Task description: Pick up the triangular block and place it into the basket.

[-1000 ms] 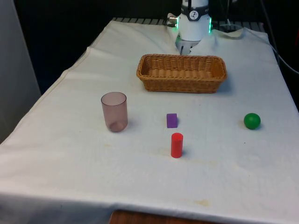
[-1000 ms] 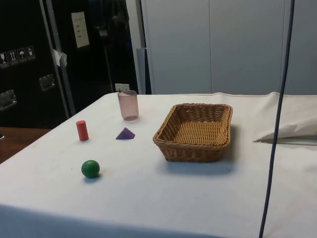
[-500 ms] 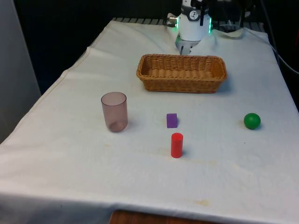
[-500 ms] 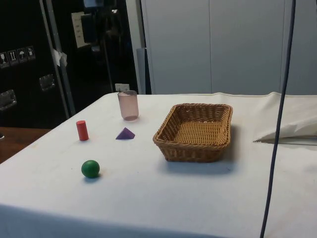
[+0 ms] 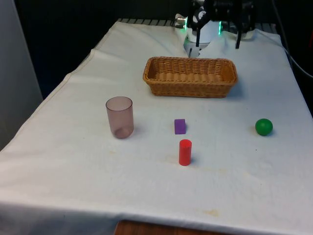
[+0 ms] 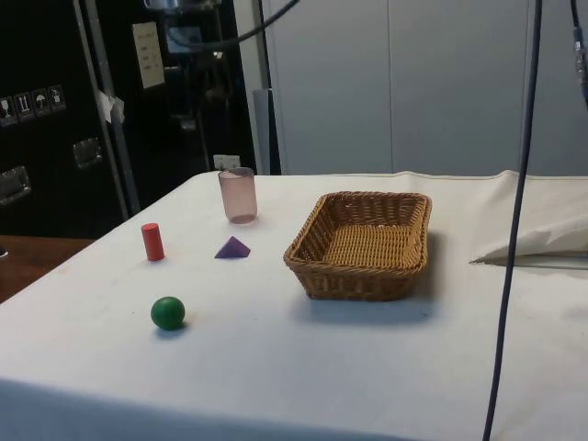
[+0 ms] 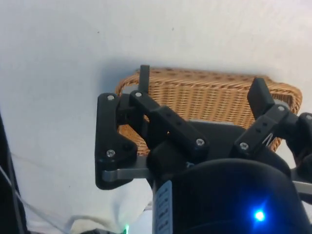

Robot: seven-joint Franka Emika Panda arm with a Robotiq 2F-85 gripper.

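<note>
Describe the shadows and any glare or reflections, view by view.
Front view: soft, even light; the cup and red cylinder cast faint shadows. Side view: the basket throws a soft shadow onto the cloth; the dark cabinets show reflections. Wrist view: the gripper, jaws apart, is dark against bright cloth.

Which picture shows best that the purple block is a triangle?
The side view: there the purple block shows a pointed top and sloping sides, lying on the cloth between the red cylinder and the basket. In the front view it looks like a small square.
</note>
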